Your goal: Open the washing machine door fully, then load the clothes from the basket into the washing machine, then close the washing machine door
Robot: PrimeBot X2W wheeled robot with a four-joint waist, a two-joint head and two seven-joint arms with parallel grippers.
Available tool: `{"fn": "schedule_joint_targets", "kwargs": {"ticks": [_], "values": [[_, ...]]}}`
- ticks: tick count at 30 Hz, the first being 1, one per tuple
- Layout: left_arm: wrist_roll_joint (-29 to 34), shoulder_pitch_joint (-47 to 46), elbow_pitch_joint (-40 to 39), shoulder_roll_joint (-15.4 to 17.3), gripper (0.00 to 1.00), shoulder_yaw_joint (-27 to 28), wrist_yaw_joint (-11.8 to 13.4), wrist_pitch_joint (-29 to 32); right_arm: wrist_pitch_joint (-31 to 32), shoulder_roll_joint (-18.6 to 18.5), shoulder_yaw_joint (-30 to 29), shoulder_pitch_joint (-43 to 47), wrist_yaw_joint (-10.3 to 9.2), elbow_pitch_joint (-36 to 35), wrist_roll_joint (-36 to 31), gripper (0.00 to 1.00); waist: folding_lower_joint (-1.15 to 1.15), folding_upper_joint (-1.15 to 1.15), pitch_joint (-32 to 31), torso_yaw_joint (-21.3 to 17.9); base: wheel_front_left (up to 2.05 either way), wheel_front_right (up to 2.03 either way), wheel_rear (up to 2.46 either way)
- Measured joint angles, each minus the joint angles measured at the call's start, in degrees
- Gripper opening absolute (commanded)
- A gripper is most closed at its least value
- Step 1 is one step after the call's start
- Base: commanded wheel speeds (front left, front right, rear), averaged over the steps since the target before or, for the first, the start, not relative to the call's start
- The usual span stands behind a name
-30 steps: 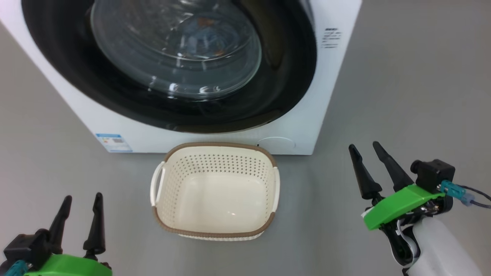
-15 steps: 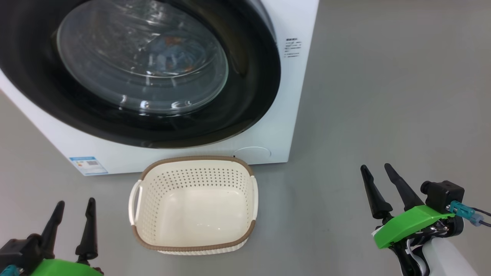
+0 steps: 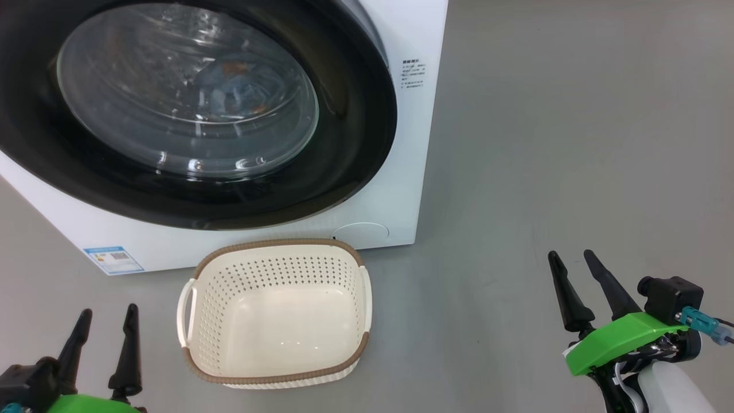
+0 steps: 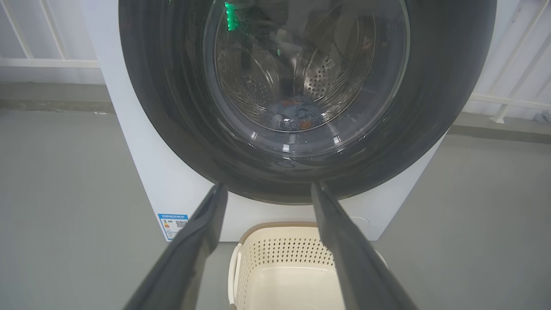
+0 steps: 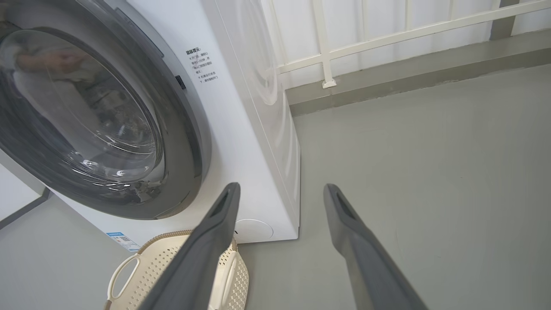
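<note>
You see the washing machine door (image 3: 355, 115) shut flat on the front of the white washing machine (image 3: 413, 172). Look through its round glass and you find the clothes (image 4: 295, 114). They are a small blue heap with orange bits, lying at the bottom of the steel drum (image 4: 323, 77). The basket (image 3: 275, 245) sits on the grey floor (image 3: 545, 143) right in front of the machine, just under the door. Its bare cream bottom shows. Your left tool (image 3: 109, 310) hangs near the basket's left side. Its two dark fingers are spread apart with nothing between them. Your right tool (image 3: 570, 253) hangs well off to the right, over the floor. Its fingers are spread too and hold nothing. A small blue label (image 3: 113, 259) sits low on the machine's front.
</note>
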Motion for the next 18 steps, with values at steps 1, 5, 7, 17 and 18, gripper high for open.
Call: {"fn": "schedule_joint_targets", "kwargs": {"ticks": [1,5,7,17,18], "values": [[0.0,0.0,0.01,0.0,1.0,0.01,0.0,0.0,0.0,0.0,-0.08,0.0,0.0,0.0,0.0,1.0,0.0,0.0,0.0,-0.02,0.0,0.0,0.0],[0.01,0.0,0.16,-0.03,1.0,0.25,0.0,0.0,0.0,0.0,-0.3,0.01,0.0,-0.02,-0.02,1.0,0.0,0.0,-0.07,-0.09,0.0,0.0,0.0],[0.01,0.0,0.19,-0.05,1.0,0.32,0.0,0.0,0.0,0.01,-0.31,0.01,0.0,-0.02,-0.29,1.0,0.0,0.0,-0.06,-0.09,0.0,0.0,0.0],[0.0,-0.01,0.71,-0.36,0.0,0.79,0.01,0.01,0.0,0.22,-0.29,0.01,0.0,0.18,-0.32,0.0,0.0,0.0,0.18,0.09,0.0,0.0,0.0],[0.0,0.07,1.29,-0.82,0.0,0.62,0.01,0.01,0.01,0.48,-0.18,0.08,0.0,0.81,-0.32,0.0,0.0,0.0,0.19,0.09,0.0,0.0,0.0]]}}
